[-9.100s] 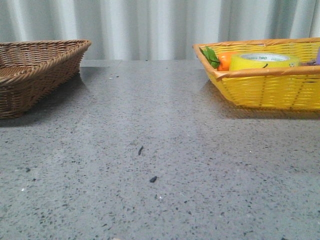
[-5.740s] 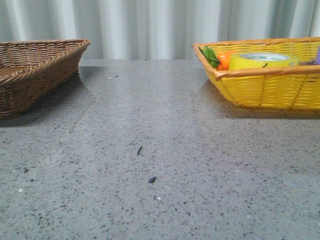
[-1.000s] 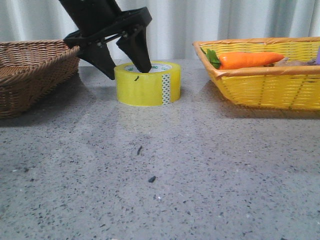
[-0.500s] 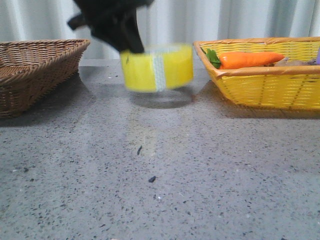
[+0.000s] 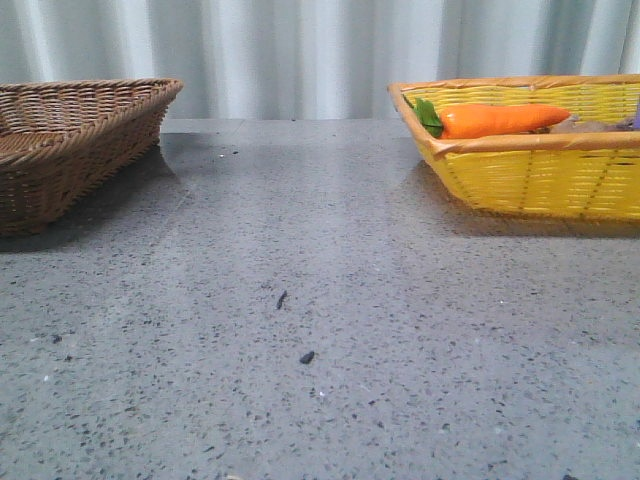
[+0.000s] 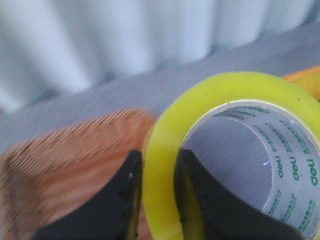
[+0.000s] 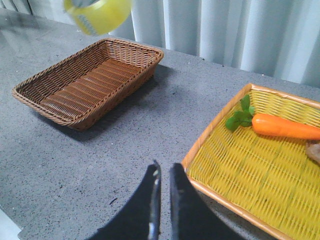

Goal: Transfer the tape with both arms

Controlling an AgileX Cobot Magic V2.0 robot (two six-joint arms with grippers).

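The tape [image 6: 225,84], a wide yellow roll with a white core and green print, is pinched through its wall by my left gripper [image 6: 160,159], one dark finger outside and one inside the core. It hangs in the air over the brown wicker basket [image 6: 75,155]. In the right wrist view the tape [image 7: 97,15] shows blurred, high above the brown basket [image 7: 125,87]. My right gripper [image 7: 164,171] is shut and empty above the table beside the yellow basket [image 7: 250,165]. Neither gripper nor the tape shows in the front view.
The brown basket [image 5: 70,150] stands at the table's left, and the yellow basket [image 5: 540,175] at the right holds an orange carrot [image 5: 500,120] with green leaves. The grey speckled table [image 5: 320,300] lies between them. A pale curtain hangs behind.
My left gripper closed on the tape standing at mid-table, lifted it and carried it up out of the front view. Several seconds ago the tape lay in the yellow basket.
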